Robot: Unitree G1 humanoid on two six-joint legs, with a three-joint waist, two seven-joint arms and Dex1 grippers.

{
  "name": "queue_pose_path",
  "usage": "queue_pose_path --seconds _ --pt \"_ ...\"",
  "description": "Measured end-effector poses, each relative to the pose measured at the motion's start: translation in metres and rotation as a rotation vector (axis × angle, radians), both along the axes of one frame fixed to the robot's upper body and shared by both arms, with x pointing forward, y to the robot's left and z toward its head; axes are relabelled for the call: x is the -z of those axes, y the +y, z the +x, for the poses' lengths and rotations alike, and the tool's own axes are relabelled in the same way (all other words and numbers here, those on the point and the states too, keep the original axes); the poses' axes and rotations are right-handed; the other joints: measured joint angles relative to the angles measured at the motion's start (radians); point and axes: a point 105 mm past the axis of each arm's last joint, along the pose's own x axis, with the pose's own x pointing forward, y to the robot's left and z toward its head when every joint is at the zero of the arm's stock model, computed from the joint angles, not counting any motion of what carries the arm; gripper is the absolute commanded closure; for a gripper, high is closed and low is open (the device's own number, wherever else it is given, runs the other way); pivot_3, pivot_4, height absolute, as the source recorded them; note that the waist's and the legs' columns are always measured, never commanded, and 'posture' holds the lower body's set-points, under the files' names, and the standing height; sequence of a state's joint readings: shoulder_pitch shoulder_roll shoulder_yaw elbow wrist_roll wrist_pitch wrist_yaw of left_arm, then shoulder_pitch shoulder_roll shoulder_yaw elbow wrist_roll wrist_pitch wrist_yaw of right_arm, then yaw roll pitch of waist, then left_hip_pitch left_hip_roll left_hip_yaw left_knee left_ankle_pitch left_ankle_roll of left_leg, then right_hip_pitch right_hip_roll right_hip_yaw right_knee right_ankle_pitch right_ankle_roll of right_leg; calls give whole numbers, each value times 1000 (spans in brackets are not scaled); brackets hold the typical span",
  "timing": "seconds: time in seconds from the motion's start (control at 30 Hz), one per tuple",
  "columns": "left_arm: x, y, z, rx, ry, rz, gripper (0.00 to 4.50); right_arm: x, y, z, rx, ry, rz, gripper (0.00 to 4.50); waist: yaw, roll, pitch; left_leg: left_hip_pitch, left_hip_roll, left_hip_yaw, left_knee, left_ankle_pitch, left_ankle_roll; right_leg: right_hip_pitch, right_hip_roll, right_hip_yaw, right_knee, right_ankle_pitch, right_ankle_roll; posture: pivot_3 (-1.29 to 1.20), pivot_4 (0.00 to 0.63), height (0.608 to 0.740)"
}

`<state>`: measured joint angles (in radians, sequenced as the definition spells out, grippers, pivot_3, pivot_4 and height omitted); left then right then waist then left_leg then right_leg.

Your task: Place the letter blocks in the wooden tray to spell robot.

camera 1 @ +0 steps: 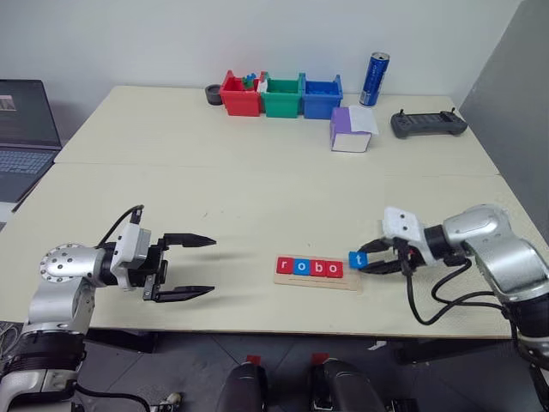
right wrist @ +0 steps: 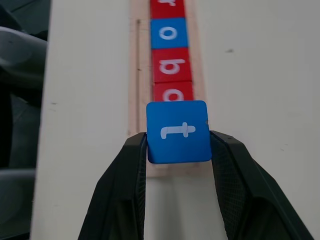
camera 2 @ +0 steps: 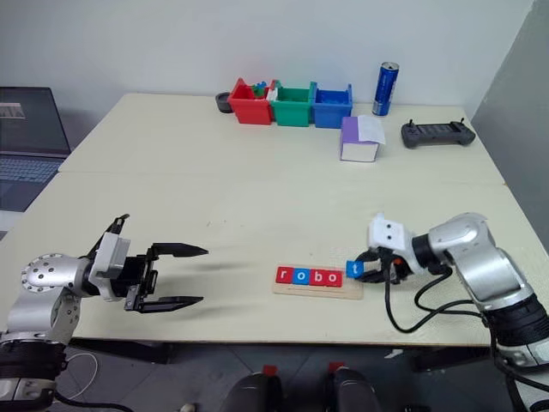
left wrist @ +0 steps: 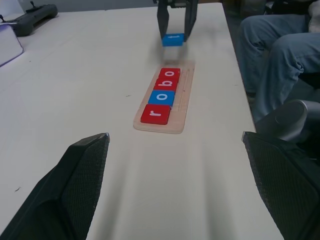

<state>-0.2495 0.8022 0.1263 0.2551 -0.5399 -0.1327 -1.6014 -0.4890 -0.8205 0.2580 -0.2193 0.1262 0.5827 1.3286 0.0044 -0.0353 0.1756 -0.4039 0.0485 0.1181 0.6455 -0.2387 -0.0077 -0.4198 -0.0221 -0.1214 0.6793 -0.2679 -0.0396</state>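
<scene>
Looking at the long pale-wood tray [camera 1: 318,276], I see four red and blue letter tiles [camera 1: 309,267] spelling "robo"; my right gripper [camera 1: 375,260] pinches the blue "t" tile [camera 1: 357,258] over its empty end, while my left gripper [camera 1: 190,267] waits wide open, well apart.

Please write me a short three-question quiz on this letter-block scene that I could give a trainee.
1. Which letters already sit in the wooden tray, read in order?
2. True or false: the right gripper is shut on the blue t block.
3. The left gripper is: A) open and holding nothing, B) shut on a red block, C) pressing on the tray.

Key:
1. r, o, b, o; the slot at the tray's end nearest the right gripper is unfilled.
2. True; its fingers clamp the block's two sides, just beyond that end of the tray.
3. A.
</scene>
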Motion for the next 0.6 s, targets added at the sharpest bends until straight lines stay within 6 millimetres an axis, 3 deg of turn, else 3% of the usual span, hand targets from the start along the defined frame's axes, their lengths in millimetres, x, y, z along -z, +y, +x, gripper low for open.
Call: queue_pose_path --seconds 0.23,0.6 --pt "0 -2 1 5 -5 0 0 20 -4 7 28 18 -68 3040 -1 0 0 0 0 0 0 0 0 0 1 0 1 0 0 0 150 740" --pt "4 -1 -1 -1 7 -1 0 23 -1 19 0 10 -91 3040 -3 0 0 0 0 0 0 0 0 0 1 0 1 0 0 0 150 740"
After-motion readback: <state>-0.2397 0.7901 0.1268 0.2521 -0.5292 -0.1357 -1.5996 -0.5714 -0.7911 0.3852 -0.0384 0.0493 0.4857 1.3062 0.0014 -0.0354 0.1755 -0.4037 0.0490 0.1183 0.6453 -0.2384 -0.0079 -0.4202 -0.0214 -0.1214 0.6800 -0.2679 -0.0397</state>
